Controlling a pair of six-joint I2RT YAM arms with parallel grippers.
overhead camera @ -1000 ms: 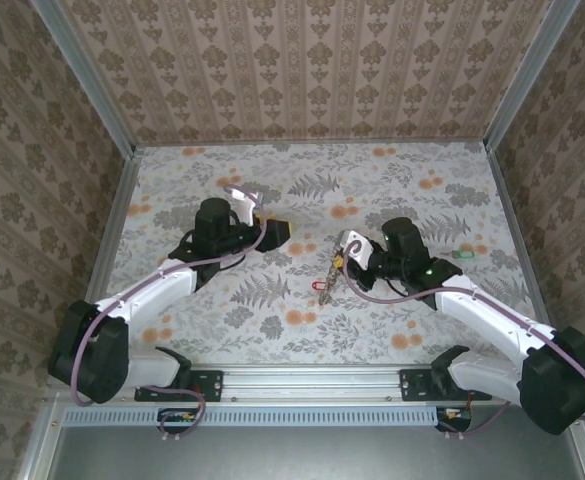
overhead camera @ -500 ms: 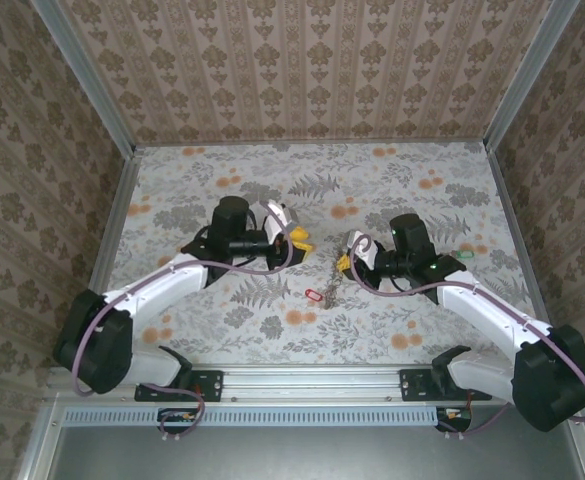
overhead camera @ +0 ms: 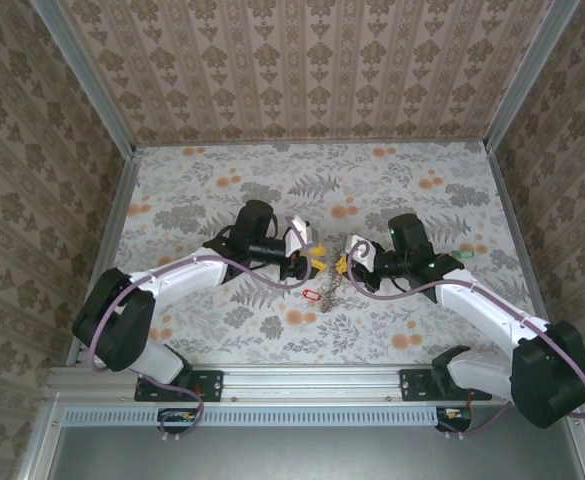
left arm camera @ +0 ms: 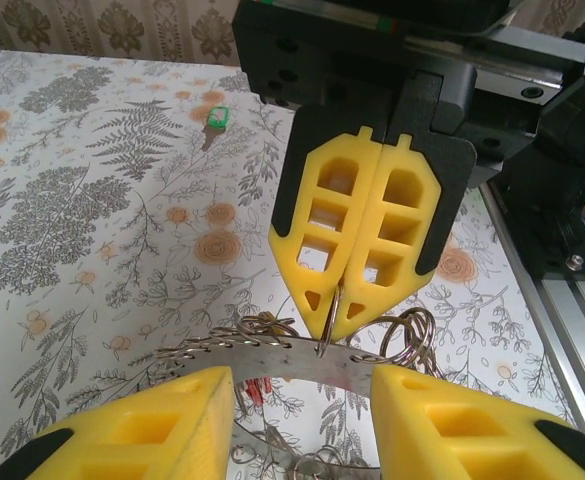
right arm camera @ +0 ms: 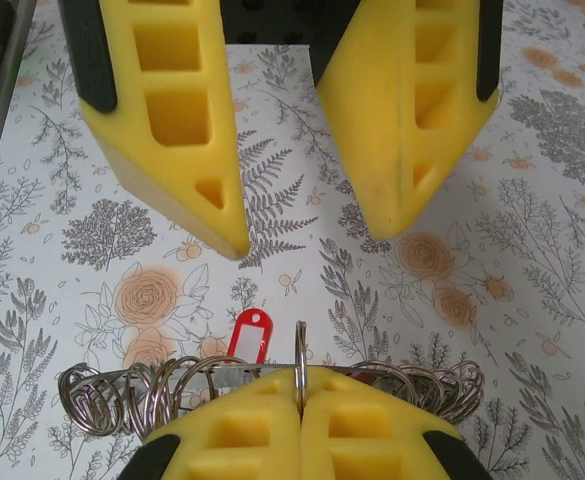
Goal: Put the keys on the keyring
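Seemingly steadying the work, the right gripper (right arm camera: 300, 400) pinches one ring of the keyring (right arm camera: 122, 395) at lower centre, while the left gripper (right arm camera: 307, 235) faces it, fingers half-spread and empty, so next it probably must take hold of the keyring too.

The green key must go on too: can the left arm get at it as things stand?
Probably not: the green key lies past the right arm, whose wrist sits between it and the left fingers.
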